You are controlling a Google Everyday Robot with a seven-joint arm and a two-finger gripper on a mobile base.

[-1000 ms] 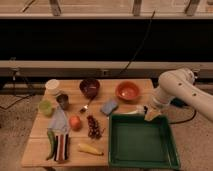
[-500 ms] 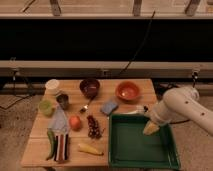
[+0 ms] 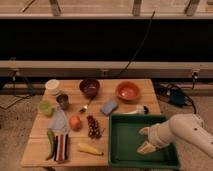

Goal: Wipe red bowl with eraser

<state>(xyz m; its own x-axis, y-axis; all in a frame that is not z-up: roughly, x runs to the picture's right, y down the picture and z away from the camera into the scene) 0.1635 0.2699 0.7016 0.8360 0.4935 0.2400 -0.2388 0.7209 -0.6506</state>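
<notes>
Hovering over the green plastic tray [image 3: 125, 135], the claw [image 3: 145, 139] is spread and holds nothing. Task barely begun: the small flat eraser with black, red and white stripes [image 3: 61, 148] lies at the wooden counter's [image 3: 107, 84] front-left corner, just beside the green chilli [image 3: 50, 142]. The round red bowl [image 3: 128, 91] sits unwiped at back right. Grab and wipe both left. White arm [image 3: 187, 131] enters from lower right, bent, claw well apart from eraser.

The gripper [image 3: 145, 139], jaws apart, hangs over the green tray [image 3: 127, 132] at near right; grapes [image 3: 93, 126] and banana [image 3: 90, 148] stand between it and the eraser [image 3: 61, 147], near left.
</notes>
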